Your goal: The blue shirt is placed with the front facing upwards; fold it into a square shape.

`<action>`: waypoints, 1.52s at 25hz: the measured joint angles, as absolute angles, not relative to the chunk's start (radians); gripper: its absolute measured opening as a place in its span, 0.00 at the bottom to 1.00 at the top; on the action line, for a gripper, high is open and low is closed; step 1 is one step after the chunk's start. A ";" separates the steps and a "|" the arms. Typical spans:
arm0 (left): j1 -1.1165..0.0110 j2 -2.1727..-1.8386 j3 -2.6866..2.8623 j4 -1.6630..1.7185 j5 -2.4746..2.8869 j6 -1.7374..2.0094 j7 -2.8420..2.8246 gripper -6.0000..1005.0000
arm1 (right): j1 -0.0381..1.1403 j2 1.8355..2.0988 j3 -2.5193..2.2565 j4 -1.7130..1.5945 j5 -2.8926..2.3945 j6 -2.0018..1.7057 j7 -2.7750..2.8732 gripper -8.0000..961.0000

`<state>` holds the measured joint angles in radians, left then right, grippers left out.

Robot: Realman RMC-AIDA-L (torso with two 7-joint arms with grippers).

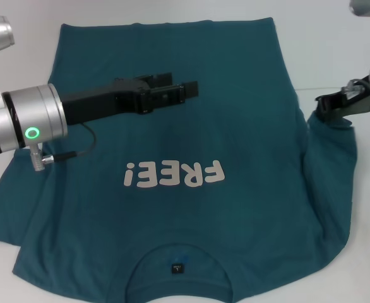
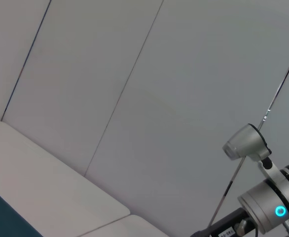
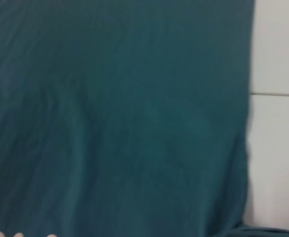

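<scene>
The blue shirt [image 1: 172, 208] lies spread on the white table, front up, its whitish "FREE!" print [image 1: 173, 174] upside down to me and the black neck label [image 1: 177, 268] at the near edge. My left gripper [image 1: 182, 85] reaches in from the left and hovers over the shirt's far half, open and holding nothing. At the right edge my right gripper [image 1: 324, 106] is shut on the shirt's right sleeve [image 1: 330, 123], which is pulled up off the table. Teal fabric [image 3: 115, 118] fills most of the right wrist view.
The white table [image 1: 336, 50] shows beyond the shirt's far and right edges. A table seam [image 3: 275, 94] runs beside the cloth. The left wrist view shows grey wall panels [image 2: 134, 89] and the right arm [image 2: 270, 205] farther off.
</scene>
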<state>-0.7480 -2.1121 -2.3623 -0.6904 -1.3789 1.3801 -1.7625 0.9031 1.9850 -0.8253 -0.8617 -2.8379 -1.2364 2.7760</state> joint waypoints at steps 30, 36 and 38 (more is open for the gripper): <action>-0.723 -2.109 -2.364 -0.692 -1.404 1.387 -1.757 0.84 | 1.021 2.037 -0.864 -0.671 -2.827 -1.134 2.740 0.02; -0.722 -2.111 -2.364 -0.692 -1.405 1.388 -1.754 0.84 | 1.023 2.046 -0.864 -0.664 -2.827 -1.117 2.741 0.02; -0.721 -2.112 -2.364 -0.692 -1.405 1.389 -1.753 0.84 | 1.024 2.047 -0.864 -0.660 -2.827 -1.103 2.747 0.02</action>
<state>-0.7207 -2.1117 -2.3638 -0.6919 -1.4050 1.3885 -1.7533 1.0236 2.0474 -0.8635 -0.6600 -2.8271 -1.1027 2.7467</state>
